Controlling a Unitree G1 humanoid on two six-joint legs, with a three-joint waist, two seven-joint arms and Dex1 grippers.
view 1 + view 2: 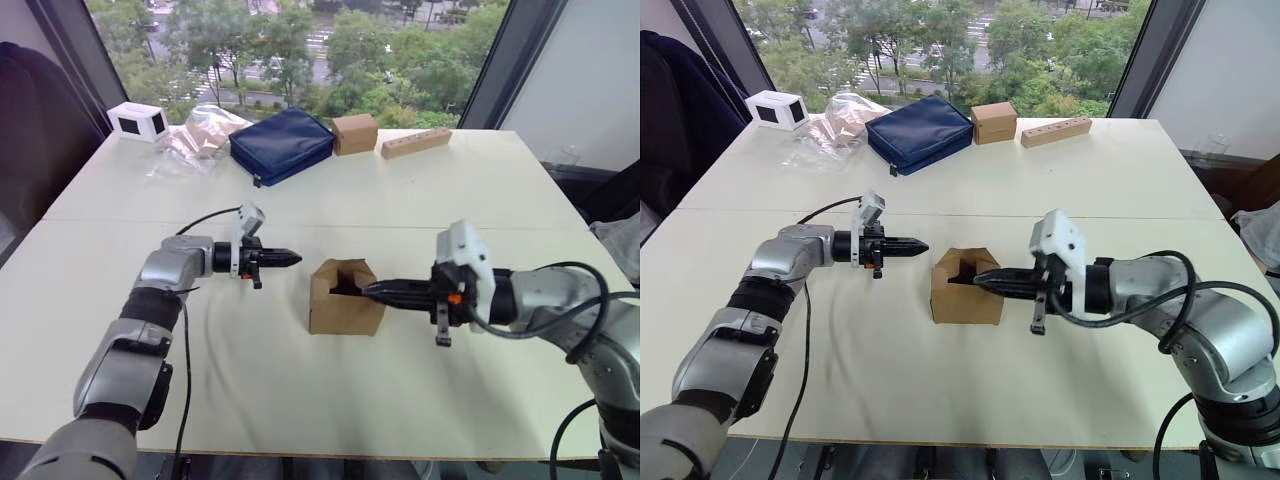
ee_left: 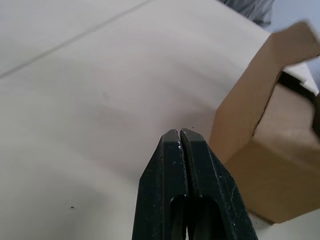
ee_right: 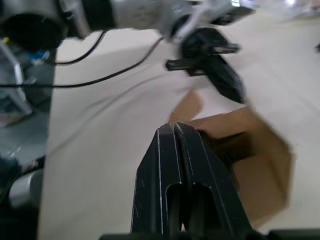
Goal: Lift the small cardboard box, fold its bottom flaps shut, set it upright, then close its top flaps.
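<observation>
Two pincers work the small cardboard box (image 1: pixel 346 297), upright mid-worktop (image 1: pixel 300 400) with its top flaps (image 1: pixel 345 275) part-raised: the closing step, I judge. The right pincer (image 1: pixel 372 291), clenched on nothing, pokes into the opening; the left pincer (image 1: pixel 292 258), also clenched and empty, hovers just beside the box. Next, press the flaps down. Behind: a blue pouch (image 1: pixel 282 144), a squarer box (image 1: pixel 355 133), trees beyond the window (image 1: pixel 300 50).

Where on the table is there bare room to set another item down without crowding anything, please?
The near strip of the table in front of the small cardboard box is bare, as is the wide stretch behind it. The far edge is crowded: white box, plastic bag, blue pouch, smaller box, wooden block.
</observation>
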